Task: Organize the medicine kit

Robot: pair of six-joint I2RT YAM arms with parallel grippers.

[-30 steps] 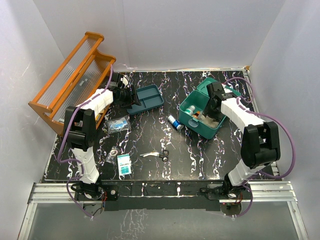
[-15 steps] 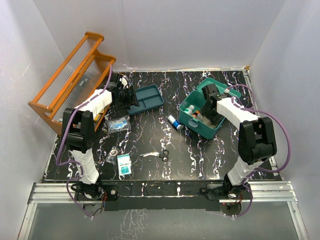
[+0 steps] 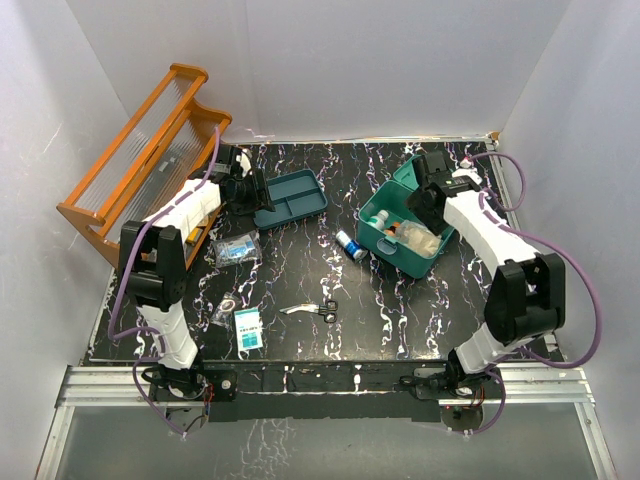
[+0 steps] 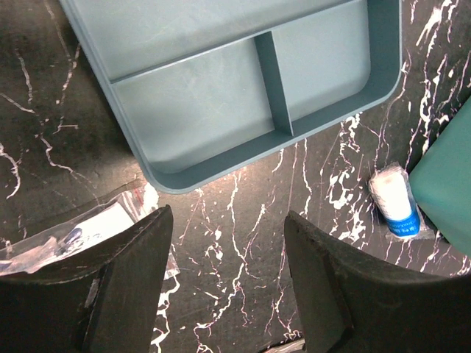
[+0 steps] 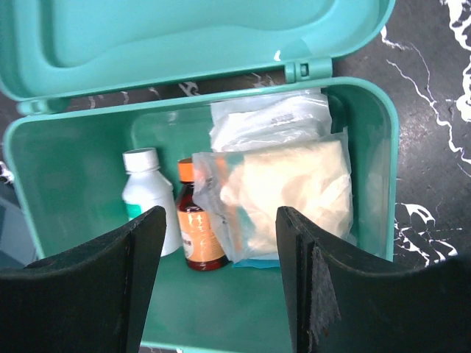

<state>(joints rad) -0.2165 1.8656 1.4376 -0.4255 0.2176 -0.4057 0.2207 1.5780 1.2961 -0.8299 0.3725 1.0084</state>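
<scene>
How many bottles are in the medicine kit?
2. A white bottle and an amber bottle, side by side next to the plastic bags in the medicine kit. The bags may hide more.

I can read no text. The label on the amber bottle (image 5: pixel 200 239), just ahead of my right pincer (image 5: pixel 221 217), is blurred; so is the blue band on the white roll (image 4: pixel 392 198), right of my left pincer (image 4: pixel 227 224).

We only get part of the tray (image 4: pixel 221 88) in the left wrist view; its far side runs off the top edge. The plastic bag (image 4: pixel 81 228) half vanishes behind the left gripper (image 4: pixel 227 220). Over in the medicine kit (image 5: pixel 66 169), the lid (image 5: pixel 184 37) is cropped and we can't read the label on the brown bottle (image 5: pixel 200 235).
</scene>
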